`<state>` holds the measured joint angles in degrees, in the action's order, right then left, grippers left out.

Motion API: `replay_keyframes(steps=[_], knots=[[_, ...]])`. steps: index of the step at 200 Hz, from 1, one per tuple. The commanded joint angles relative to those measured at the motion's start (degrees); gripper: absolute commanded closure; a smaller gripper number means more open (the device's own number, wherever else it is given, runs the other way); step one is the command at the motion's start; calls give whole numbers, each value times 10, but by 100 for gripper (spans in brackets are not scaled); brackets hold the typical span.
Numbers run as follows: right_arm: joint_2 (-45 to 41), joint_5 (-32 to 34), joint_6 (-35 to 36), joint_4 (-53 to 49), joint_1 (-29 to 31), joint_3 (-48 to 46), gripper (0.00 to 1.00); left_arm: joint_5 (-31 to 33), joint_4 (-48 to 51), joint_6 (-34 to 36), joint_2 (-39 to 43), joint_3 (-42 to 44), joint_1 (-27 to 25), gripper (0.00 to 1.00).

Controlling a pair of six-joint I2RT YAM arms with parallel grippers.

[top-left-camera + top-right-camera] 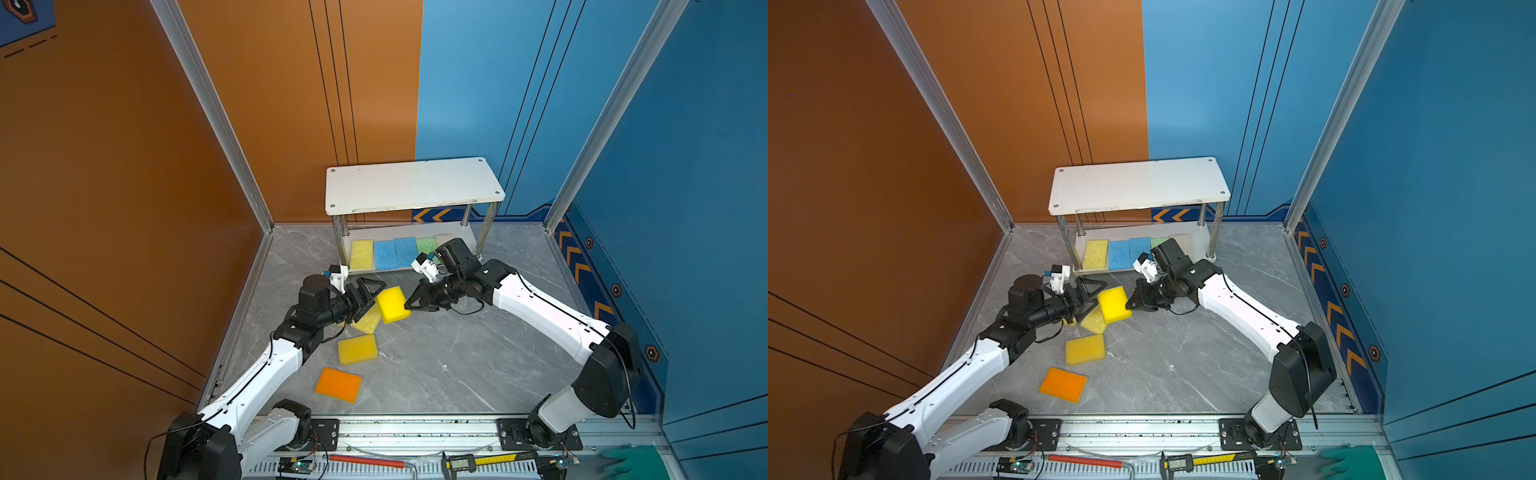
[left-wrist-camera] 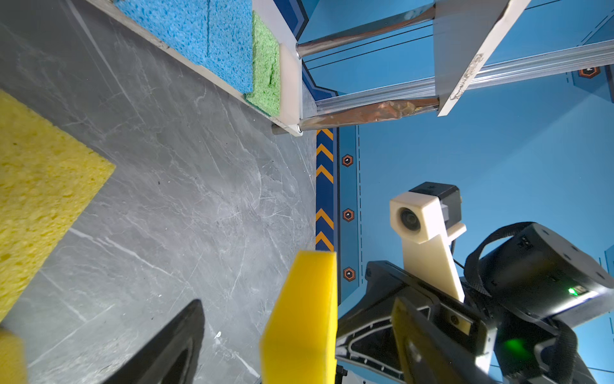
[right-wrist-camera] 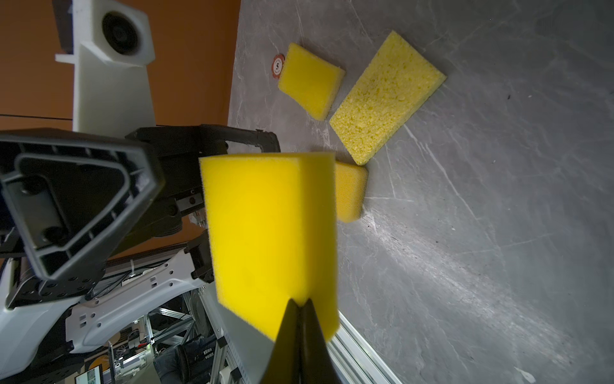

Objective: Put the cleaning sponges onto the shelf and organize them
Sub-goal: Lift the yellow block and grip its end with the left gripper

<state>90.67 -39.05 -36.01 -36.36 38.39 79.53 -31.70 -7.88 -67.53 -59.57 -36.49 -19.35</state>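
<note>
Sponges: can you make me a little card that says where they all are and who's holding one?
held up: bright yellow sponge, off the table
holder: right gripper, fingers shut on its edge
other arm: left gripper, fingers open at the sponge's other end
shelf bottom board: row of porous yellow sponge, two blue sponges, green sponge, pale sponge
shelf top board: no sponges
on the table: pitted yellow sponge, golden yellow sponge, orange sponge, one more yellow sponge partly hidden under the left arm
</note>
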Motion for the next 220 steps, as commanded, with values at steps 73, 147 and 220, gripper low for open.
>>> replay_keyframes(steps=[73, 147, 220], knots=[[-13, 7, -33, 43, 14, 8, 95, 14, -58, -45, 17, 13, -11, 69], [-44, 3, -116, 137, -3, -42, 42, 9, -79, -59, 15, 8, 18, 78], [-22, -65, -238, 315, -7, -62, 37, -34, -191, -136, -8, -12, 63, 78]])
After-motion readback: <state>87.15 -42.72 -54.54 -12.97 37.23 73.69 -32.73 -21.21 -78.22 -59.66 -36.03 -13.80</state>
